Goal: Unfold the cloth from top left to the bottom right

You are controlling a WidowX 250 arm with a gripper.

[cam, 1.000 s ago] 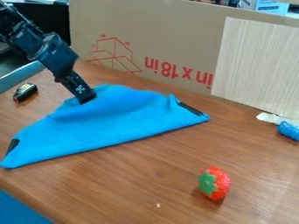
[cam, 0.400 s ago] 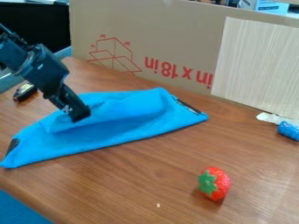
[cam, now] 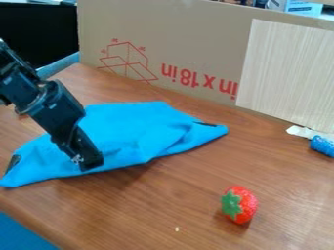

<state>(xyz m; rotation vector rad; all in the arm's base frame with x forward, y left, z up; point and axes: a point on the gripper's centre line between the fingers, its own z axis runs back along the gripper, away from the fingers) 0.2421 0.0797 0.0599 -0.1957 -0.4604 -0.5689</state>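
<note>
As the blue cloth [cam: 124, 129] lies: partly unfolded (I'd judge), lower-right spread left to finish.
Hand [cam: 91, 163]: pinching the cloth.

- Table [cam: 176, 215]: brown wood grain; smooth, with a soft gloss and pale reflections toward its right edge.
- Cloth [cam: 124, 127]: blue fabric, matt, softly creased; dark patches at two of its corners.
- Gripper [cam: 91, 165]: black, hard and plastic-looking, with a satin sheen.
- Strawberry [cam: 243, 205]: red, plastic-looking, glossy and finely dimpled; green leafy cap, duller.
- Cardboard [cam: 189, 44], along the table's far edge: brown, matt, smooth, printed in red.
- Panel [cam: 287, 73], against the cardboard: pale, wood-like, matt, with fine upright grain.
- Roll-like object [cam: 323, 146], near the table's right edge: blue, rough-textured, with small shiny highlights; material indeterminate.
- Scrap [cam: 301, 131], just beside it: white, paper-like, crumpled.
</note>
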